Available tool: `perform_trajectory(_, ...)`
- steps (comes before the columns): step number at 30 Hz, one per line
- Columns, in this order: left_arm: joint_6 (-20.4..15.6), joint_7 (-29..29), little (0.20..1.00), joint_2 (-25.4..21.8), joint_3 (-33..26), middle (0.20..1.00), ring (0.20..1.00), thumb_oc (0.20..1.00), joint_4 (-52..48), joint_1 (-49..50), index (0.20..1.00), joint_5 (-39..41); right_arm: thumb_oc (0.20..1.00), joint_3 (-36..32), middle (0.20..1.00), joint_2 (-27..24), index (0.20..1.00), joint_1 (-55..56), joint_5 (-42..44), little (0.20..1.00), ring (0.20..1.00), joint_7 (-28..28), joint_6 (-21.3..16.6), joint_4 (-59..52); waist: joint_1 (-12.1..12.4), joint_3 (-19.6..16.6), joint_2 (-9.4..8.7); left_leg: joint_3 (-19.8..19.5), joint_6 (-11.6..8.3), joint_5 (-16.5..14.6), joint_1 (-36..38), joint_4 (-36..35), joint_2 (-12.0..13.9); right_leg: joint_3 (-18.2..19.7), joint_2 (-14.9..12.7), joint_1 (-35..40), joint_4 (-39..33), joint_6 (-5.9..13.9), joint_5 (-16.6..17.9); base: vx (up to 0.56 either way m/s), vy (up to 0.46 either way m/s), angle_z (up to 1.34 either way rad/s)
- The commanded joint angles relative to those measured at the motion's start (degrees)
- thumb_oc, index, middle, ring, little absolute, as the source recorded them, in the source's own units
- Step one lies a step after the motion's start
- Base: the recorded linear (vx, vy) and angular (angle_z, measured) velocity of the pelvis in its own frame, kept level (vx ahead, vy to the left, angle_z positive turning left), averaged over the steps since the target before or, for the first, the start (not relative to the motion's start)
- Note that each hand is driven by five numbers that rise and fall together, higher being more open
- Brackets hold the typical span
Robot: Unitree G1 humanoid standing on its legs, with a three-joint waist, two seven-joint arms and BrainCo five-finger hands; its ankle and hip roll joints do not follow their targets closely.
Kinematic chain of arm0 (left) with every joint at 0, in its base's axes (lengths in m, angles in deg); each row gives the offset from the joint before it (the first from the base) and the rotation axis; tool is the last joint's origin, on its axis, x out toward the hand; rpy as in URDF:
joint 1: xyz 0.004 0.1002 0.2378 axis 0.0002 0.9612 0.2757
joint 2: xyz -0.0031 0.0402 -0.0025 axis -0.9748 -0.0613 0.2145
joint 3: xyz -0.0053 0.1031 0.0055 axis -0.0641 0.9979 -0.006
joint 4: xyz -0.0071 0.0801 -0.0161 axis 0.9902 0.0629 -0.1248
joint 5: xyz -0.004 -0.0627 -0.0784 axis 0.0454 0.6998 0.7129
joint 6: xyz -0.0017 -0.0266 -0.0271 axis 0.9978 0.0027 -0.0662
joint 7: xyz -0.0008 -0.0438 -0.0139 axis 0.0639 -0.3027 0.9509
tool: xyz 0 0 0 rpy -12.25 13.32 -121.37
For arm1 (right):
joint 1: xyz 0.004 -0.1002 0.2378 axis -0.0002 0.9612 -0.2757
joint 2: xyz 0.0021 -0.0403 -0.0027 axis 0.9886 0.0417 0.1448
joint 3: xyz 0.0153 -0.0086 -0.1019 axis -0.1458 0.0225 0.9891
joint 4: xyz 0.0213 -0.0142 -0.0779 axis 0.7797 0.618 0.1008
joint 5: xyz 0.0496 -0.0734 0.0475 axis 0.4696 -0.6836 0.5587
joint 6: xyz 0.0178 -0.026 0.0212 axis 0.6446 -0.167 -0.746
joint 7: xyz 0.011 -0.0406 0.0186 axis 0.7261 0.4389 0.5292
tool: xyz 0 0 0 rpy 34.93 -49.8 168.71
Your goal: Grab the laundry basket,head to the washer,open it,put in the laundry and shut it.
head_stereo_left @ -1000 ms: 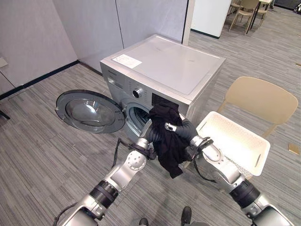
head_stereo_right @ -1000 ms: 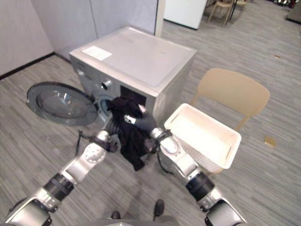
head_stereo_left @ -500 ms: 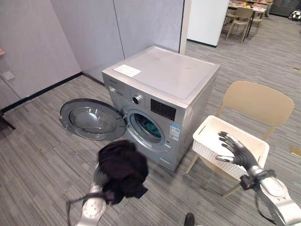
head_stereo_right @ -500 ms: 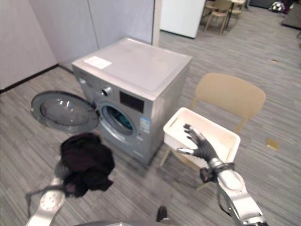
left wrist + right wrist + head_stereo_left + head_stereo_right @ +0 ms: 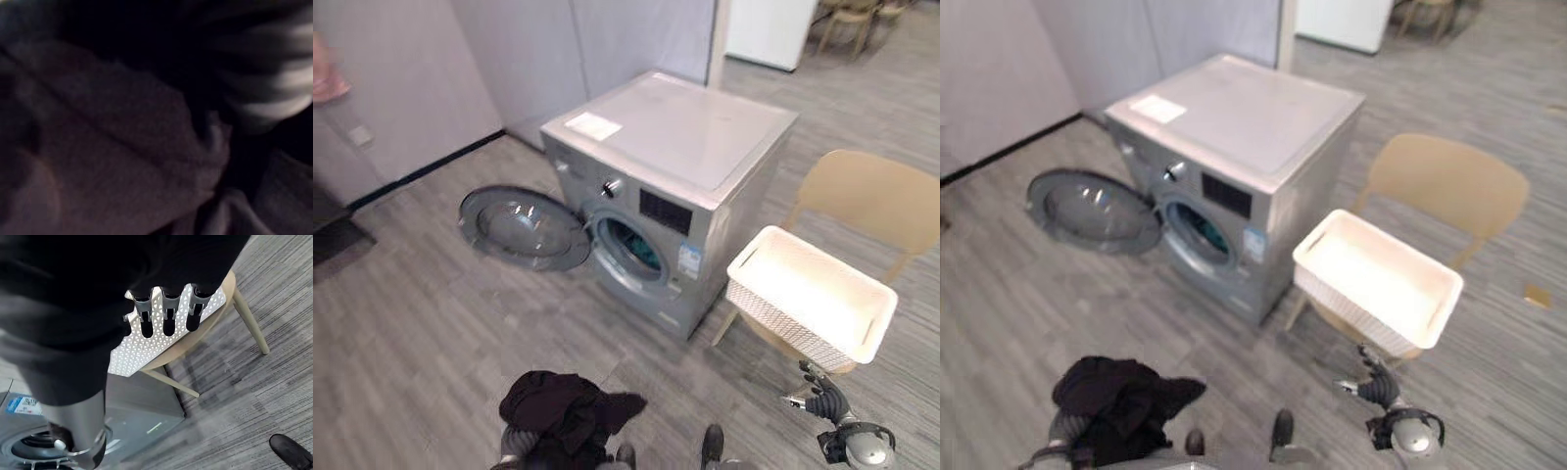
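The silver washer (image 5: 671,147) stands with its round door (image 5: 524,227) swung wide open to the left, and teal cloth shows inside the drum (image 5: 631,250). A white lattice laundry basket (image 5: 778,321) rests on a beige chair (image 5: 867,201) to the washer's right. At the bottom left, away from the washer, a black garment (image 5: 563,411) lies bunched over my left hand (image 5: 514,443), and dark cloth (image 5: 122,147) lies close against that hand in its wrist view. My right hand (image 5: 822,397) hangs low beside the chair, fingers (image 5: 168,316) straight, holding nothing.
A grey partition wall runs behind the washer. Grey plank floor lies between me and the washer front. In the right wrist view the basket's wall (image 5: 146,340) and a chair leg (image 5: 249,318) lie just past my right hand.
The view has turned slightly left. The black garment went from the drum mouth down to the lower left on my left hand. My right hand let go and dropped low.
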Motion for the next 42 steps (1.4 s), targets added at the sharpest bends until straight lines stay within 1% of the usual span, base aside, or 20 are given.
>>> perform_trajectory(1,-2.5,1.7,0.200,-3.3,-0.8,0.200,0.200,0.200,-5.0,-6.0,0.200,1.5,1.000,-0.2,1.000,-0.8,1.000,-5.5,-1.3,1.000,1.000,-3.7,-1.5,-2.0,-0.5,4.4,-2.13,6.7,0.03,-2.7,-4.2,4.7,0.0,-5.0,-1.4,5.5,3.5,1.69,-11.7,0.05,0.024,0.84)
perform_trajectory(2,-2.4,1.9,0.200,-3.5,-0.5,0.200,0.200,0.200,-5.2,-6.4,0.200,1.2,1.000,0.0,1.000,-0.6,1.000,-5.5,-1.4,1.000,1.000,-4.1,-1.3,-1.5,-0.9,4.2,-2.17,9.5,-0.36,-4.4,-3.9,5.5,1.1,-5.7,-1.6,6.1,3.5,2.12,-12.5,0.03,0.062,1.16)
perform_trajectory(5,-2.4,2.2,0.200,-4.2,0.3,0.200,0.200,0.200,-6.3,-7.5,0.200,1.1,1.000,1.1,1.000,-0.5,1.000,-5.7,-1.9,1.000,1.000,-4.6,-0.7,-0.4,-2.1,4.4,-2.64,18.4,-0.34,-5.2,-4.3,7.8,4.0,-10.2,-3.2,5.6,3.9,2.18,-12.0,-0.02,0.062,0.97)
perform_trajectory(10,-2.4,2.2,0.200,-4.2,0.3,0.200,0.200,0.200,-6.3,-7.5,0.200,1.1,1.000,1.1,1.000,-0.5,1.000,-5.7,-1.9,1.000,1.000,-4.6,-0.7,-0.4,-2.2,4.4,-2.63,18.3,-0.34,-5.2,-4.4,7.9,4.0,-10.3,-3.2,5.5,3.9,2.18,-12.0,0.05,0.092,0.61)
perform_trajectory(11,-2.0,2.0,0.200,-4.9,1.3,0.200,0.200,0.200,-7.4,-7.6,0.200,0.2,1.000,3.5,1.000,0.3,1.000,-6.9,-3.5,1.000,1.000,-4.4,0.8,0.9,-1.4,4.3,-4.00,19.3,0.84,-7.4,-4.5,9.1,3.9,-13.6,-5.9,7.5,6.1,3.44,-11.9,0.28,0.520,0.30)
perform_trajectory(14,-1.9,1.8,0.200,-6.4,1.7,0.200,0.200,0.200,-8.3,-8.0,0.200,-2.1,1.000,4.5,1.000,1.8,1.000,-7.7,-3.6,1.000,1.000,-4.0,0.8,1.1,-0.7,4.8,-4.47,18.1,2.70,-9.4,-3.6,8.5,1.8,-12.8,-8.9,5.9,12.9,4.12,-12.2,0.21,0.358,0.60)
perform_trajectory(15,-1.8,2.0,0.200,-7.3,2.2,0.200,0.200,0.200,-8.3,-8.9,0.200,-2.8,1.000,4.8,1.000,2.1,1.000,-7.9,-3.3,1.000,1.000,-3.9,0.7,0.9,-1.0,5.2,-4.64,16.8,3.04,-9.9,-3.3,8.5,1.0,-10.2,-9.0,4.7,15.1,4.33,-11.8,0.18,0.185,-0.01)
perform_trajectory(16,-1.9,2.0,0.200,-7.7,2.5,0.200,0.200,0.200,-8.4,-9.4,0.200,-2.9,1.000,5.1,1.000,2.3,1.000,-8.4,-3.1,1.000,1.000,-3.7,0.7,0.7,-1.5,5.4,-4.67,15.5,3.53,-10.5,-3.0,8.4,0.3,-6.5,-8.4,3.0,17.1,4.49,-12.0,0.21,0.169,0.44)
perform_trajectory(18,-1.9,2.3,0.200,-7.5,3.3,0.200,0.200,0.200,-8.6,-10.5,0.200,-2.6,1.000,5.7,1.000,2.3,1.000,-9.1,-3.1,1.000,1.000,-3.8,0.7,0.6,-3.1,5.6,-4.36,12.7,4.20,-11.0,-1.3,6.8,-1.1,2.8,-3.7,-1.8,20.9,3.82,-14.3,0.22,0.180,1.03)
perform_trajectory(20,-2.1,2.2,0.200,-7.2,3.5,0.200,0.200,0.200,-8.7,-10.8,0.200,-2.5,1.000,5.9,1.000,2.0,1.000,-9.3,-2.9,1.000,1.000,-3.7,0.6,0.4,-3.5,6.1,-4.18,11.3,4.90,-10.0,-0.5,6.0,-1.9,5.1,-2.2,-4.0,20.2,3.20,-13.0,0.18,0.071,0.66)
perform_trajectory(25,-2.0,2.0,0.200,-6.9,4.5,0.200,0.200,0.200,-7.9,-11.2,0.200,-2.9,1.000,6.0,1.000,1.9,1.000,-9.2,-2.4,1.000,1.000,-3.6,0.4,-0.1,-4.7,6.9,-4.10,7.3,5.30,-11.2,3.2,3.8,-3.6,6.3,0.0,-9.0,17.7,3.43,-10.6,0.24,0.010,0.61)
perform_trajectory(26,-1.9,1.9,0.200,-6.8,4.4,0.200,0.200,0.200,-7.8,-11.4,0.200,-3.2,1.000,5.9,1.000,1.8,1.000,-9.0,-2.6,1.000,1.000,-3.5,0.4,-0.4,-5.3,7.2,-4.38,5.6,5.13,-11.8,4.9,3.0,-4.7,6.0,0.0,-11.2,14.6,4.11,-8.0,0.36,-0.056,0.65)
perform_trajectory(27,-1.9,1.7,0.200,-6.5,4.5,0.200,0.200,0.200,-7.6,-11.6,0.200,-3.7,1.000,5.8,1.000,1.9,1.000,-8.8,-2.8,1.000,1.000,-3.4,0.5,-0.4,-5.6,7.3,-4.52,4.3,4.85,-12.4,6.3,2.7,-5.4,4.2,-0.2,-12.0,11.4,4.74,-6.5,0.38,-0.055,0.56)
perform_trajectory(30,-2.0,1.5,0.200,-6.3,4.3,0.200,0.200,0.200,-7.7,-11.4,0.200,-4.2,1.000,5.6,1.000,1.7,1.000,-8.4,-3.4,1.000,1.000,-3.2,0.5,-0.5,-5.8,7.4,-4.48,3.3,4.19,-13.2,8.3,2.5,-5.4,0.6,-0.9,-12.6,9.9,5.20,-5.5,0.30,-0.088,0.63)
perform_trajectory(31,-2.1,1.1,0.200,-5.9,4.2,0.200,0.200,0.200,-7.8,-10.6,0.200,-4.7,1.000,5.5,1.000,1.7,1.000,-7.6,-3.6,1.000,1.000,-2.7,0.4,-0.5,-5.7,6.6,-4.56,2.8,3.61,-14.6,10.0,2.9,-5.5,-1.6,-1.3,-10.4,9.4,4.66,-6.0,0.30,-0.100,0.56)
perform_trajectory(32,-2.1,1.1,0.200,-5.9,4.2,0.200,0.200,0.200,-7.8,-10.5,0.200,-4.7,1.000,5.5,1.000,1.6,1.000,-7.6,-3.6,1.000,1.000,-2.7,0.4,-0.5,-5.8,6.7,-4.53,2.8,3.61,-14.6,10.1,2.9,-5.5,-1.7,-1.2,-10.3,9.3,4.66,-6.0,0.31,-0.142,0.52)
perform_trajectory(36,-2.2,0.5,0.200,-5.3,4.7,0.200,0.200,0.200,-7.6,-9.7,0.200,-4.7,1.000,5.1,1.000,1.5,1.000,-6.7,-2.7,1.000,1.000,-2.5,-0.3,0.1,-6.9,4.5,-3.62,2.7,0.10,-11.9,10.7,6.6,-2.9,-0.5,0.5,-6.7,8.6,2.89,-6.5,0.25,-0.159,0.60)
perform_trajectory(38,-2.1,-0.3,0.200,-5.2,5.1,0.200,0.200,0.200,-7.9,-9.5,0.200,-4.6,1.000,4.7,1.000,0.9,1.000,-6.6,-2.2,1.000,1.000,-2.5,-0.5,0.3,-7.4,4.1,-3.43,3.2,-1.49,-8.5,8.4,14.1,-1.1,0.7,1.8,-4.5,7.6,1.32,-7.5,0.23,-0.162,0.22)
perform_trajectory(40,-2.1,-0.3,0.200,-5.0,5.8,0.200,0.200,0.200,-7.6,-10.1,0.200,-4.4,1.000,4.8,1.000,0.6,1.000,-6.9,-1.9,1.000,1.000,-2.7,-0.5,0.8,-7.3,4.4,-3.85,3.8,-1.60,-6.6,4.9,20.9,-0.1,2.0,2.4,-2.2,6.7,0.08,-8.8,0.16,-0.115,-0.14)
perform_trajectory(42,-2.1,-0.2,0.200,-4.7,6.5,0.200,0.200,0.200,-7.3,-11.1,0.200,-4.2,1.000,4.5,1.000,0.3,1.000,-7.2,-1.5,1.000,1.000,-3.4,-0.4,1.6,-6.8,5.2,-4.74,5.1,-0.11,-8.1,0.1,22.3,0.5,3.3,2.1,-0.6,6.3,-0.36,-9.9,0.16,-0.042,-0.34)
